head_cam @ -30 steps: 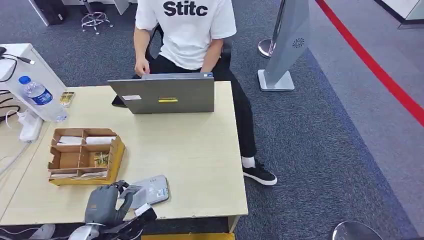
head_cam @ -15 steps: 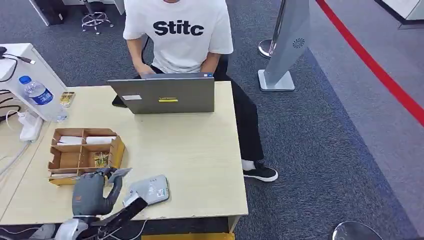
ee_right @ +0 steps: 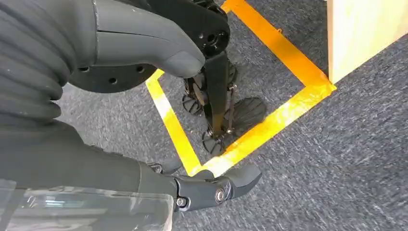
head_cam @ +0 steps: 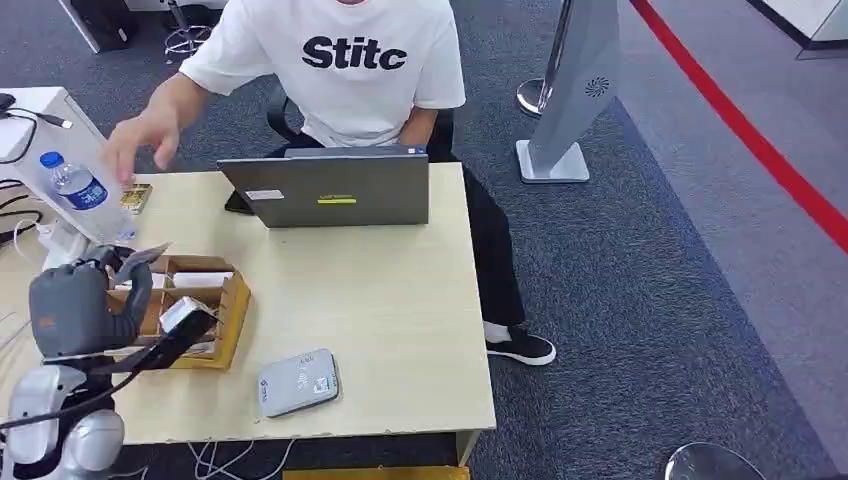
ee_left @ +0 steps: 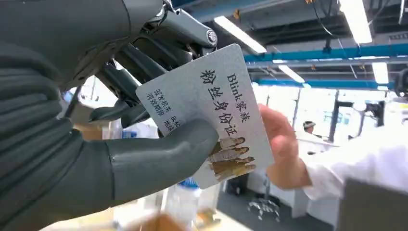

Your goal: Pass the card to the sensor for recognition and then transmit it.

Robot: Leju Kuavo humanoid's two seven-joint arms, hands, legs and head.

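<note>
Above the left end of the table (head_cam: 400,300), the card (ee_left: 211,113) is pinched between the left hand's (head_cam: 75,305) thick thumb and its darker fingers (ee_left: 125,79), printed face toward the wrist camera. It is held raised and tilted, well clear of the tabletop, which suits a handover rather than a scan. The card reader (head_cam: 297,382) lies flat near the table's front edge, apart from the hand and with nothing on it. A person's hand (head_cam: 145,135) reaches out over the far left corner toward the card; in the left wrist view the person's fingers (ee_left: 284,144) sit just behind the card's edge, though contact cannot be confirmed. Judgement: the transmit step is in hand, and release should wait until the person has a firm hold. A wooden compartment tray (head_cam: 200,300) sits below the raised hand, a water bottle (head_cam: 85,195) beyond it. The right hand (ee_right: 159,115) hangs over the carpet, fingers loosely apart, holding nothing.
</note>
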